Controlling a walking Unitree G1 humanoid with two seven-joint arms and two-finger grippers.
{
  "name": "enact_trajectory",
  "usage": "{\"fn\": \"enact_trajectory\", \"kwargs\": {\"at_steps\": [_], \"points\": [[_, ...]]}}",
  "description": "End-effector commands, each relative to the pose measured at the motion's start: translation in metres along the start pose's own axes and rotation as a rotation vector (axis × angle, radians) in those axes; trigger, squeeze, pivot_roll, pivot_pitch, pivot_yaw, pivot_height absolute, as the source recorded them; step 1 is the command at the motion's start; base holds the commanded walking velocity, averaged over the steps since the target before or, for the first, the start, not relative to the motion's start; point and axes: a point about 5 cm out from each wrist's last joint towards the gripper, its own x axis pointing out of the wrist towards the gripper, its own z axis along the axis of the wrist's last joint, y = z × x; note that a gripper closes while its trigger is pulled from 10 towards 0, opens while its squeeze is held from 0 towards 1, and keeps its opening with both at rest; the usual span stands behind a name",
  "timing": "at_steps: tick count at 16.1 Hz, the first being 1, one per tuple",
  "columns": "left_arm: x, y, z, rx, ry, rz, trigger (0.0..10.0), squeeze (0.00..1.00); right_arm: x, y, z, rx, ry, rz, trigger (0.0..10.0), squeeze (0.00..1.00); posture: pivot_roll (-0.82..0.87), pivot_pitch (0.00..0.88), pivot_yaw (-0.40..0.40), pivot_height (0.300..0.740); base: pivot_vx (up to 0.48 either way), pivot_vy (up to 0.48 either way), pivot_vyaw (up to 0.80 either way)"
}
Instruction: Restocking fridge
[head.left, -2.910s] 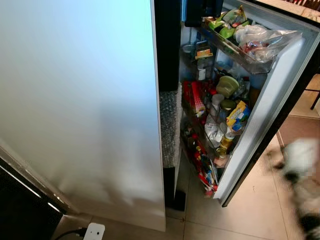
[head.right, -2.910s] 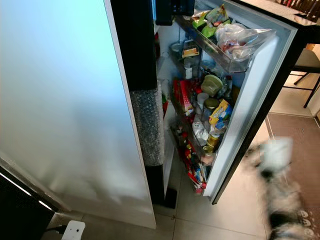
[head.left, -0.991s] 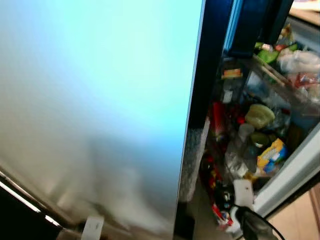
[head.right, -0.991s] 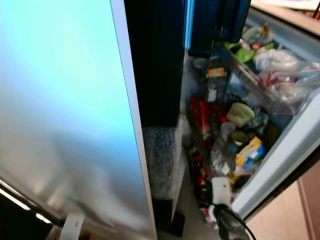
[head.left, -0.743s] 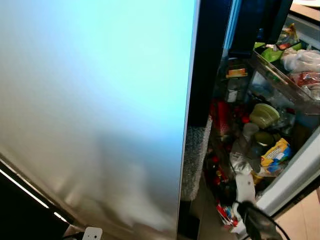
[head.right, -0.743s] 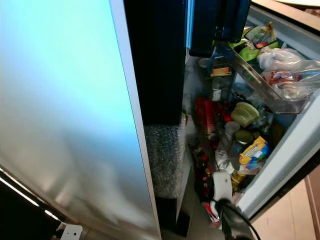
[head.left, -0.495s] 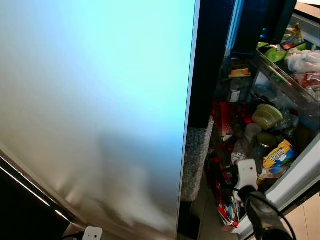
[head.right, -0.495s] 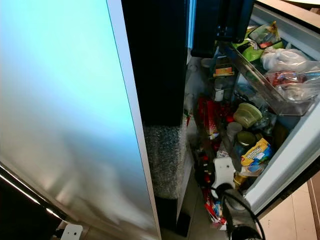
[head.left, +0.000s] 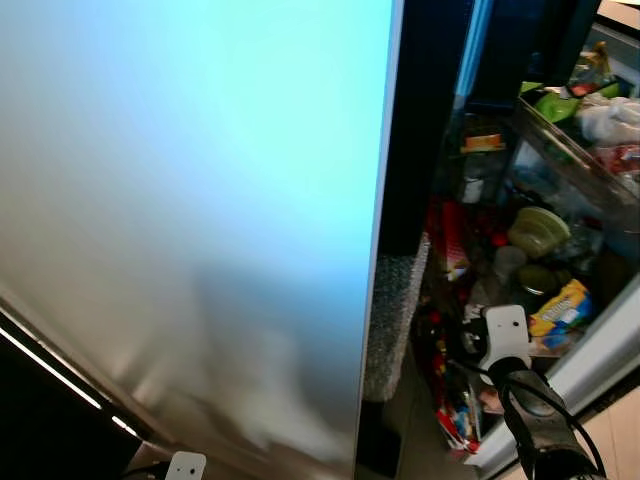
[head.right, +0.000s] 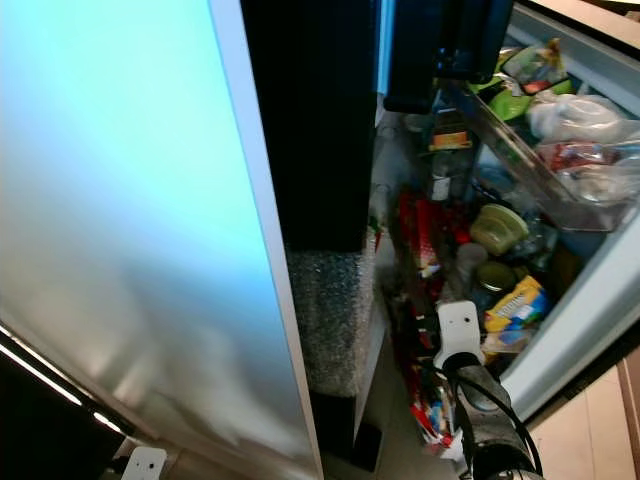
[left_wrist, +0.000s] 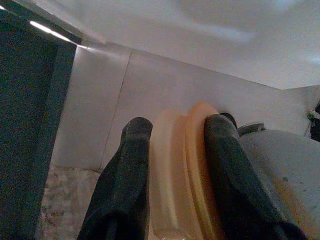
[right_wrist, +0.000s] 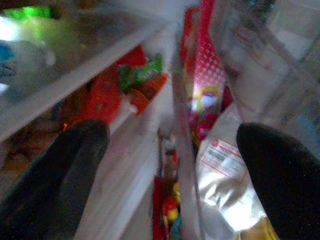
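Fridge door (head.left: 590, 350) stands open on the right, its shelves packed w/ jars, a red packet (head.right: 425, 240) and a yellow bag (head.right: 515, 300). Right gripper (right_wrist: 172, 150) points into the gap btwn fridge body and door racks, its 2 black fingers (right_wrist: 75, 155) spread wide, empty. Left gripper (left_wrist: 172, 165) hangs low near the fridge's pale side panel (head.left: 190, 200), its 2 fingers clenched on a pale orange object (left_wrist: 180, 170), blurred.

The open fridge door's shelves (head.right: 520, 150) hold bags (head.right: 590, 125), a green bowl (head.right: 497, 228), red packets (head.right: 420, 235) and a yellow pack (head.right: 515, 303).
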Motion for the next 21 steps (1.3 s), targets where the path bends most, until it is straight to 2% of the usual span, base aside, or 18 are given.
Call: {"fn": "enact_trajectory", "kwargs": {"at_steps": [1, 3, 7, 10, 11, 13, 14, 16, 17, 18, 20, 21], "points": [[0.0, -0.005, -0.002, -0.014, 0.01, -0.022, 10.0, 0.0, -0.005, -0.017, -0.004, 0.0, 0.019, -0.074, 10.0, 0.0, -0.04, 0.006, 0.035, 0.74, 0.0, 0.0, 0.0], [0.0, -0.004, -0.003, -0.011, 0.014, -0.023, 10.0, 0.0, -0.009, -0.023, -0.009, -0.003, 0.036, -0.106, 10.0, 0.0, -0.04, 0.007, 0.035, 0.74, 0.0, 0.0, 0.0], [0.0, -0.003, -0.002, -0.005, 0.015, -0.019, 10.0, 0.0, -0.029, -0.059, -0.025, 0.014, 0.096, -0.282, 10.0, 0.0, -0.04, 0.009, 0.035, 0.74, 0.0, 0.0, 0.0], [0.0, -0.002, -0.003, -0.005, 0.017, -0.016, 10.0, 0.0, -0.061, -0.103, -0.046, 0.039, 0.194, -0.482, 10.0, 0.0, -0.04, 0.004, 0.034, 0.74, 0.0, 0.0, 0.0], [0.0, -0.003, -0.003, -0.004, 0.017, -0.017, 10.0, 0.0, -0.078, -0.119, -0.055, 0.039, 0.24, -0.577, 10.0, 0.0, -0.04, 0.004, 0.034, 0.74, 0.0, 0.0, 0.0], [0.0, -0.004, -0.003, -0.002, 0.017, -0.02, 10.0, 0.0, -0.099, -0.13, -0.07, 0.062, 0.313, -0.673, 10.0, 0.0, -0.04, 0.0, 0.035, 0.74, 0.0, 0.0, 0.0], [0.0, -0.004, -0.002, 0.0, 0.015, -0.021, 10.0, 0.0, -0.105, -0.128, -0.078, 0.094, 0.344, -0.678, 10.0, 0.0, -0.04, 0.0, 0.035, 0.74, 0.0, 0.0, 0.0], [0.0, -0.005, 0.0, 0.002, 0.009, -0.024, 10.0, 0.0, -0.108, -0.101, -0.1, 0.077, 0.448, -0.592, 10.0, 0.0, -0.04, 0.0, 0.036, 0.74, 0.0, 0.0, 0.0], [0.001, -0.005, 0.001, 0.002, 0.007, -0.023, 10.0, 0.0, -0.109, -0.085, -0.111, 0.108, 0.495, -0.561, 10.0, 0.0, -0.04, 0.0, 0.036, 0.74, 0.0, 0.0, 0.0], [0.0, -0.005, 0.0, 0.003, 0.008, -0.023, 10.0, 0.0, -0.109, -0.078, -0.115, 0.123, 0.517, -0.538, 10.0, 0.0, -0.03, 0.0, 0.037, 0.74, 0.0, 0.0, 0.0], [0.0, -0.003, -0.004, 0.006, 0.021, -0.022, 10.0, 0.0, -0.108, -0.036, -0.133, 0.167, 0.61, -0.363, 10.0, 0.0, -0.03, 0.0, 0.038, 0.74, 0.0, 0.0, 0.0], [-0.001, -0.003, -0.005, 0.011, 0.027, -0.023, 10.0, 0.0, -0.108, -0.028, -0.135, 0.17, 0.623, -0.327, 10.0, 0.0, -0.03, 0.0, 0.037, 0.74, 0.0, 0.0, 0.0]]}}
